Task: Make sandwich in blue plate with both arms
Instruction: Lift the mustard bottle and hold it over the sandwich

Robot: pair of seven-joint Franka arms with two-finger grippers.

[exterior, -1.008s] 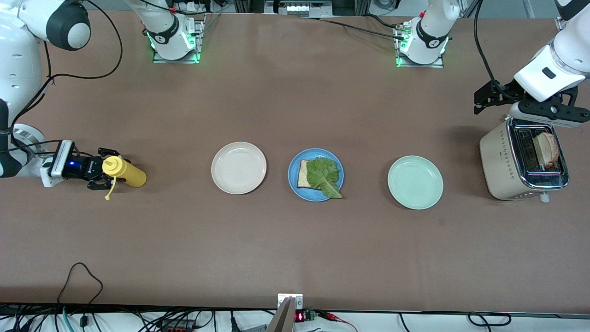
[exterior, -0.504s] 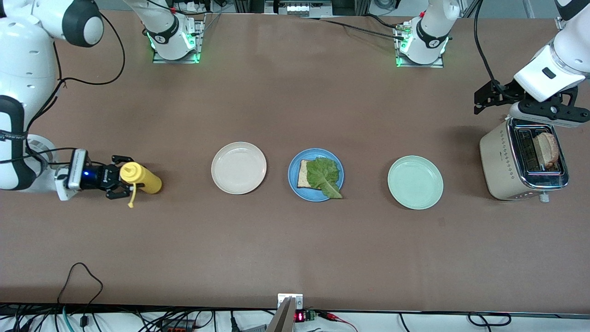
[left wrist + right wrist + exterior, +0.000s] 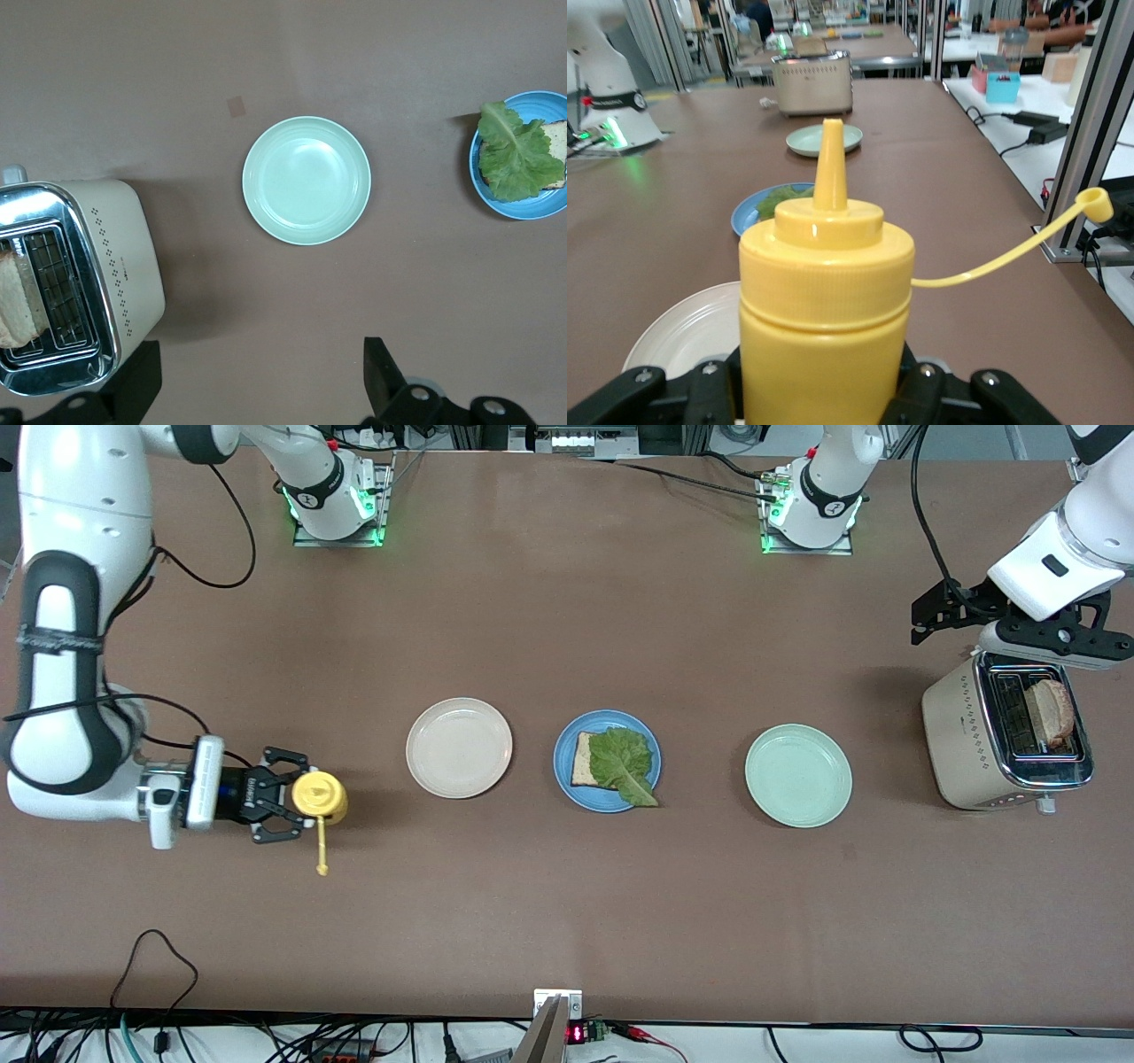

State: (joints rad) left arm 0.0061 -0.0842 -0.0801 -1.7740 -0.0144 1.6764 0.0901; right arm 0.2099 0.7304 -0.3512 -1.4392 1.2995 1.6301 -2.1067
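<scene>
Right hand (image 3: 285,806) gripped the yellow squeeze bottle (image 3: 321,797) above the worktop (image 3: 567,903), at 9 o'clock from the blue plate (image 3: 608,761) bearing bread (image 3: 583,758) and lettuce (image 3: 624,763); left hand (image 3: 1010,618) hovered spread over the toaster (image 3: 1005,731).

No readable wording is showing anywhere. A small display (image 3: 577,1034) at the desk (image 3: 567,903) edge nearest the front camera is glowing with red digits, too small to read; the arm-band printing is likewise illegible.
</scene>
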